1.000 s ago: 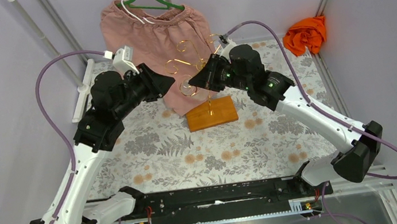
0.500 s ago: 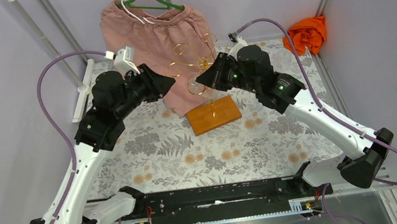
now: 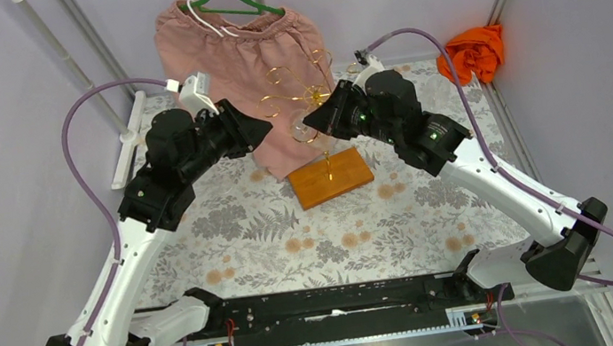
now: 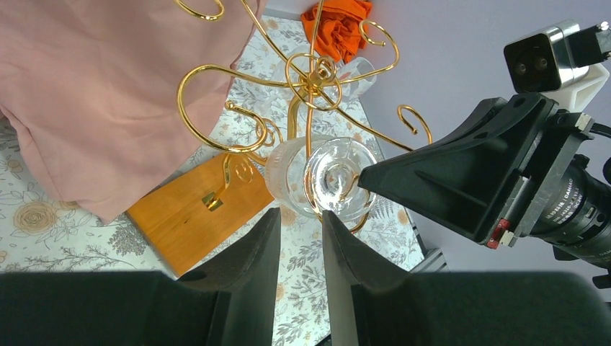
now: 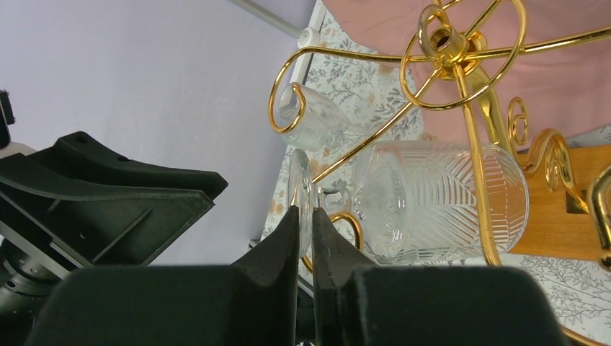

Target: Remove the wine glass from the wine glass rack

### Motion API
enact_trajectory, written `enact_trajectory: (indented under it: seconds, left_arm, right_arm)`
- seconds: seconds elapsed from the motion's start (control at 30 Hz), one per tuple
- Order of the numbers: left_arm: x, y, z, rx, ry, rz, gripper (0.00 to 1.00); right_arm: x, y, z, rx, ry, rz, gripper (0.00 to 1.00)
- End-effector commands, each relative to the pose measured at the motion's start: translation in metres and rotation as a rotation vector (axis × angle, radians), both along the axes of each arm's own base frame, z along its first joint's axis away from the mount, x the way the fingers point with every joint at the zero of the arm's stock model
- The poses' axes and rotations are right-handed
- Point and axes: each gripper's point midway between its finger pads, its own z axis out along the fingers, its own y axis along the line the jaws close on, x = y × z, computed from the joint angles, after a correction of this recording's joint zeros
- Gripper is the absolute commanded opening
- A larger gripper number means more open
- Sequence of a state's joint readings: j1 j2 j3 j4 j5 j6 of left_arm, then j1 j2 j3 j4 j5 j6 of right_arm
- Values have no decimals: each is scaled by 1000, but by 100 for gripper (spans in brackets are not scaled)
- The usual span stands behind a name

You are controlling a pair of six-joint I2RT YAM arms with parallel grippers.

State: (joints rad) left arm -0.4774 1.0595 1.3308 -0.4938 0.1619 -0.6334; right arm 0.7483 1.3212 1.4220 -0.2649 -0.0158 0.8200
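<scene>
At the wine glass rack (image 3: 331, 179), right gripper (image 5: 304, 215) clamps the wine glass (image 5: 432, 194) foot, left gripper (image 4: 299, 216) gapes empty; snagging wire could tip it.

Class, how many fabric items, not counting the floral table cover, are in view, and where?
2. Pink shorts hang from a green hanger at the back, behind the wine glass rack; a crumpled orange cloth lies at the far right corner. Others may be hidden.
</scene>
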Motion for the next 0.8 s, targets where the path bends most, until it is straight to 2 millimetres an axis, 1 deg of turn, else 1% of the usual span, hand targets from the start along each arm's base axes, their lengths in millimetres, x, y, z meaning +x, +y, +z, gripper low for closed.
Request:
enact_trajectory:
  seconds: [0.0,0.1,0.33,0.37,0.5,0.57,0.67,0.77]
  left_arm:
    - [2,-8,3,-10,-22,-31,34]
    - [3,-9,1,-9,-18,-36,33]
    - [3,-13,1,-13,-10,-57,32]
    - [3,-14,0,-13,-10,-59,32]
    - [3,-17,-2,-16,-3,-70,31]
    - [3,-19,-3,-17,3,-80,30]
    - [3,-19,-2,-20,-2,-84,30]
    - [2,-18,-2,-18,-4,-82,30]
  right_arm:
    - [17,-15,32,63,-75,-126,0]
    - [16,-21,19,112,-29,-171,0]
    - [5,-28,5,282,77,-224,0]
    - [3,-32,7,323,86,-238,0]
    - [2,-45,-2,390,108,-307,0]
    - [2,-48,1,426,104,-321,0]
    - [2,-49,3,429,100,-322,0]
    - [-1,-50,8,446,89,-308,0]
